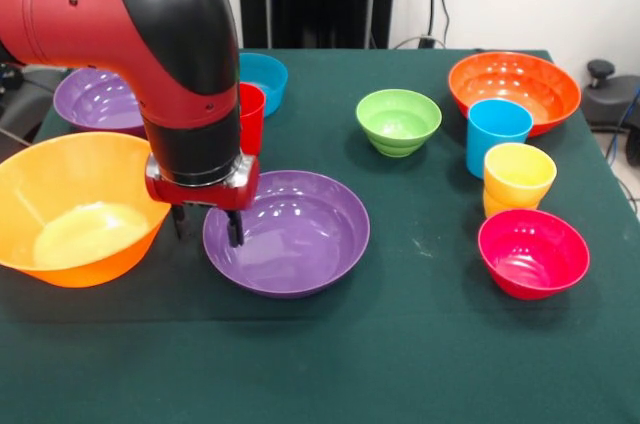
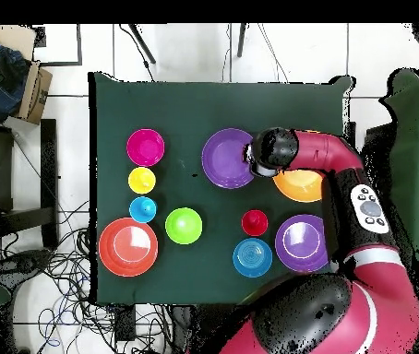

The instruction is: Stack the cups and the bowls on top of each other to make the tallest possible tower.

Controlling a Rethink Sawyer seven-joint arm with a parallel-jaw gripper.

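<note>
We are lowering the hand, its two dark fingers spread and straddling the near-left rim of the glossy round purple plastic bowl at the middle of the green table. To do this well, we judge one finger should be sitting inside the rim and one outside before pinching. The bowl is standing upright, empty and shiny, just beside the large yellow-orange plastic bowl.

Your red and black arm reaches down over the table, its wrist pointing straight at the surface, nearer the left edge in the front view. The gripper hangs low with two dark fingers spread fully apart, holding nothing you can see.
</note>
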